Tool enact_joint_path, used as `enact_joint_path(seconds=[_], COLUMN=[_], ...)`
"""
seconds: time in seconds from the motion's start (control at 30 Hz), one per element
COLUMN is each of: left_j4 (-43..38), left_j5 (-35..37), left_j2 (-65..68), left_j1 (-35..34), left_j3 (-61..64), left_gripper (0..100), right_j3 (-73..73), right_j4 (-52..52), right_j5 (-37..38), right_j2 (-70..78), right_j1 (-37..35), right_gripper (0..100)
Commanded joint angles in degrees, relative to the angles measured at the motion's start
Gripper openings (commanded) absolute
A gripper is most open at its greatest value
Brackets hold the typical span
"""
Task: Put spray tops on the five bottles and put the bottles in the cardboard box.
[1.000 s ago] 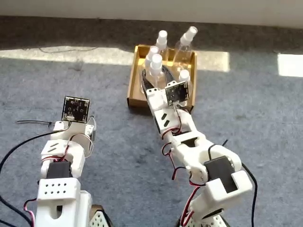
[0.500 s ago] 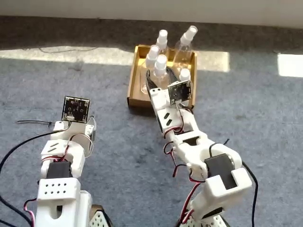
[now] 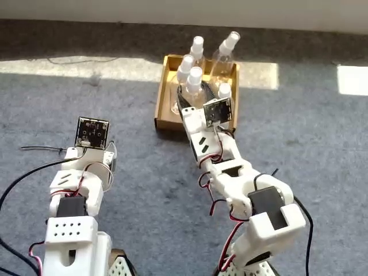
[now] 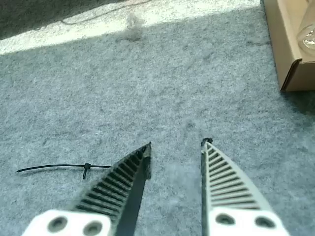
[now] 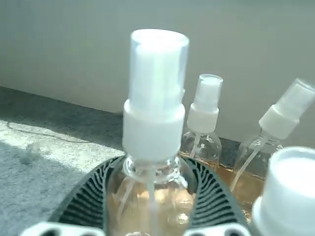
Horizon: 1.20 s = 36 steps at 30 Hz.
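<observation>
The cardboard box (image 3: 161, 99) sits on the carpet at the back centre, with several clear bottles with white spray tops standing in it. My right gripper (image 3: 194, 96) is inside the box, shut on one spray-topped bottle (image 3: 195, 79) that stands upright. In the right wrist view that bottle (image 5: 153, 123) rises between the ribbed fingers (image 5: 88, 196), with other bottles (image 5: 205, 110) behind it. My left gripper (image 4: 177, 145) hovers open over bare carpet, nothing between its fingers. The left arm (image 3: 86, 172) is at the near left, well away from the box.
A black cable tie (image 4: 64, 167) lies on the carpet beside my left gripper. The box corner (image 4: 290, 54) shows in the left wrist view. Grey carpet (image 3: 132, 172) spreads around the box, with a sunlit strip (image 3: 75, 68) and a wall at the back.
My right gripper and its bottle shifted slightly to the right a second ago, then held still. The left arm has not moved.
</observation>
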Motion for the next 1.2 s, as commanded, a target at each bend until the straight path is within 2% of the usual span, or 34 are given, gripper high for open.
enact_joint_path(seconds=[0.0, 0.43, 1.17], left_j4=[-0.9, -0.9, -0.9], left_j5=[-0.1, -0.1, -0.1], left_j2=[-0.5, -0.5, -0.5], left_j1=[-0.6, -0.6, -0.6], left_j3=[-0.2, -0.2, -0.1], left_gripper=[16, 16, 16], right_j3=[-2.9, -4.8, -4.6], right_j4=[-0.3, -2.0, -2.0], right_j5=[0.4, 0.4, 0.5], right_j2=[-0.7, 4.8, 5.1], right_j1=[0.6, 0.7, 1.5], right_gripper=[0.3, 0.3, 0.6])
